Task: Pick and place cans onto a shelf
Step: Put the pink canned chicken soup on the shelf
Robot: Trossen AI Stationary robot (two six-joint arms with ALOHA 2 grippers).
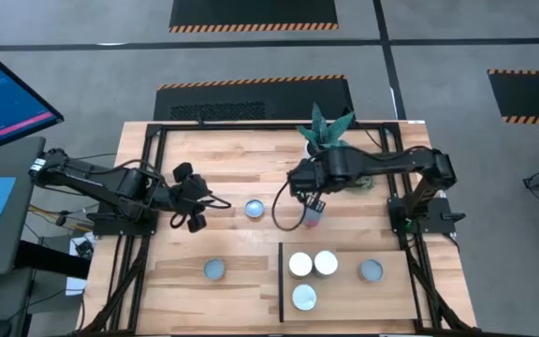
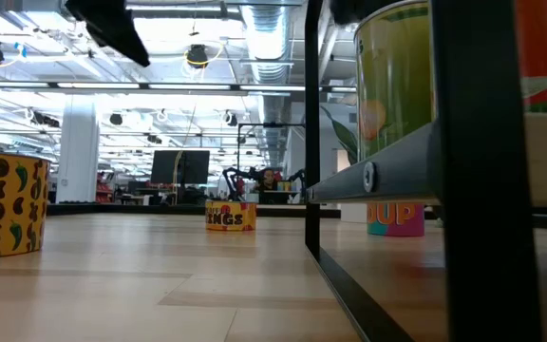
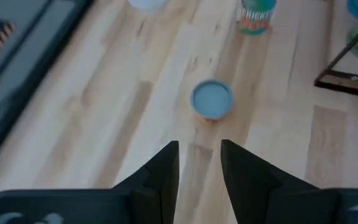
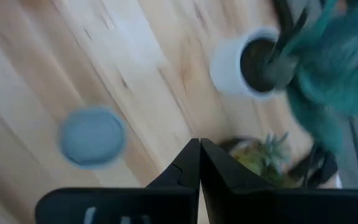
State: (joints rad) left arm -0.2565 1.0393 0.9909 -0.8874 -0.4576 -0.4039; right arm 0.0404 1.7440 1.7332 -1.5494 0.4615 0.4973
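Left pincer [image 1: 197,199] is hovering over the tabletop [image 1: 223,150] left of centre, fingers [image 3: 160,171] spread with a clear gap, holding nothing. In its wrist view a blue-topped can [image 3: 212,99] is lying ahead of the fingertips, apart from them; in the high view this can [image 1: 254,209] is sitting just right of the left pincer.

Right pincer [image 1: 309,208] is hanging near table centre, fingers [image 4: 185,168] pressed together, nothing visibly between the tips. A pink-labelled can [image 1: 313,221] is showing right at this pincer in the high view; contact cannot be told. Its wrist view is showing the white plant pot [image 4: 235,62] and another blurred blue top.

The shelf [image 1: 344,295] is lying at the near right of the tabletop, black strip on its left edge. Four cans are standing on it: two white-topped ones [image 1: 301,265] [image 1: 326,263] touching side by side, one [image 1: 304,298] just below them, one [image 1: 371,271] farther right. One more can [image 1: 214,270] is standing on the tabletop left of the shelf.
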